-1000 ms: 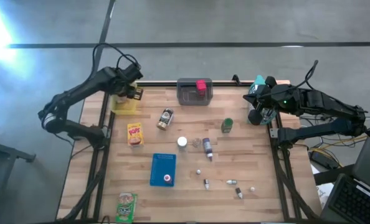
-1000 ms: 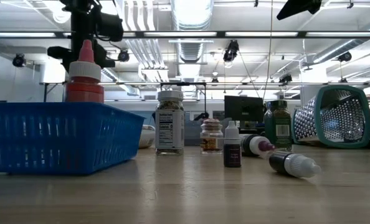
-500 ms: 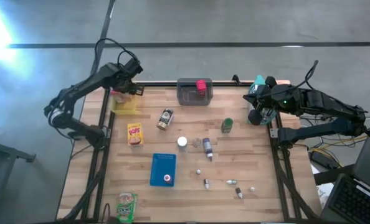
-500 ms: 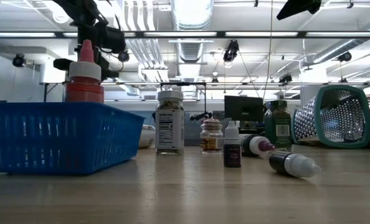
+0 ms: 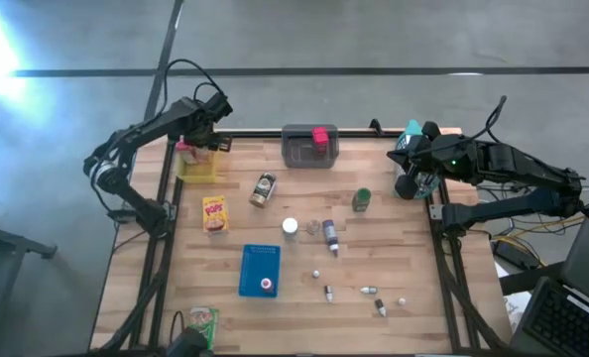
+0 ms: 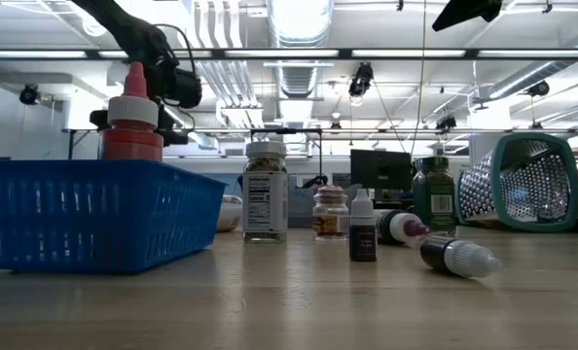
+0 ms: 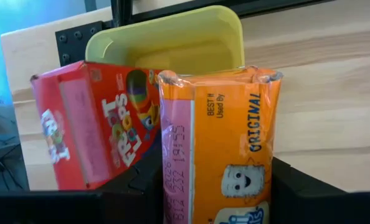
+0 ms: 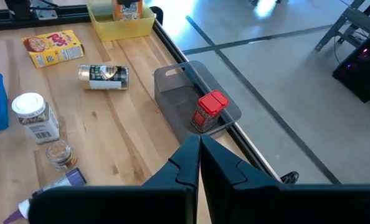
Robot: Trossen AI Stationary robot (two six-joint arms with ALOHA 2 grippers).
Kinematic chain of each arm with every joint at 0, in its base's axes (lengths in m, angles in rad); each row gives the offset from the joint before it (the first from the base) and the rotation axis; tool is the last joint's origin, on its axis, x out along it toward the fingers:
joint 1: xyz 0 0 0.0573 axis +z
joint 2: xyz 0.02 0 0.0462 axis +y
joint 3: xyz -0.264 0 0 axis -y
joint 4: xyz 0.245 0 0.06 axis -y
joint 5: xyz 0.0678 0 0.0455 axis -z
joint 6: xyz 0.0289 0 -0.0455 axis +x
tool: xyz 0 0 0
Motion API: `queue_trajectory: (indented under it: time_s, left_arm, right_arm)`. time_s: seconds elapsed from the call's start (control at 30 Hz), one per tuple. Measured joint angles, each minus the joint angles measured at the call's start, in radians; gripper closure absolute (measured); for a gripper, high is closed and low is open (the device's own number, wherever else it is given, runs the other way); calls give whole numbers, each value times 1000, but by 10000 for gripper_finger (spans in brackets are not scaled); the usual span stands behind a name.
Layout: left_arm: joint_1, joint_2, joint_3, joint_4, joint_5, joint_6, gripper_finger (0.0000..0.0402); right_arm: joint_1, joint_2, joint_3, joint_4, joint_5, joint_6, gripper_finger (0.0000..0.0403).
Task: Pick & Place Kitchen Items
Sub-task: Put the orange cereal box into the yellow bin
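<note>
My left gripper [image 5: 201, 142] hangs over the yellow bin [image 5: 199, 167] at the table's far left, shut on an orange packet [image 7: 216, 143] printed ORIGINAL. A red cereal box [image 7: 94, 124] stands tilted beside the packet, in the yellow bin, leaning over its wall. My right gripper [image 8: 199, 149] waits shut and empty, raised over the table's far right [image 5: 406, 171]. Loose kitchen items lie mid-table: a yellow box [image 5: 214, 213], a dark can [image 5: 263, 188], a green jar [image 5: 361, 199], a white-lidded jar [image 5: 290, 228]. My left gripper pinches the orange packet between its two fingers [image 7: 132, 186], on the packet's two narrow sides [image 7: 166, 174], at the half nearest the wrist. The fingers point steeply down. The packet's crimped end [image 7: 216, 78] sticks out past them toward the bin.
A grey bin [image 5: 309, 149] holding a small red box [image 8: 208, 111] stands at the far middle. The blue basket [image 5: 260, 270] holds a red bottle [image 6: 131, 117]. Several tiny bottles [image 5: 369, 293] lie near right, a green packet [image 5: 201, 327] at the near left edge, a teal grater [image 6: 523, 180] far right.
My left gripper has sunk toward the yellow bin with the orange packet still in its fingers, shifting slightly toward the far edge. The right arm has kept still.
</note>
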Motion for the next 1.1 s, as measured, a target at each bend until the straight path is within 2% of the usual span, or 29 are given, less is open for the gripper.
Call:
queue_trajectory:
  time_s: [0.37,0.7,1.1]
  left_arm:
    - [17,54,-1,28,0,35,225]
    - [27,56,-49,56,-7,41,225]
    - [28,56,-50,74,-14,80,220]
  right_arm:
    - [0,0,0,0,0,3,394]
    - [0,0,0,0,0,3,394]
    - [0,0,0,0,0,0,394]
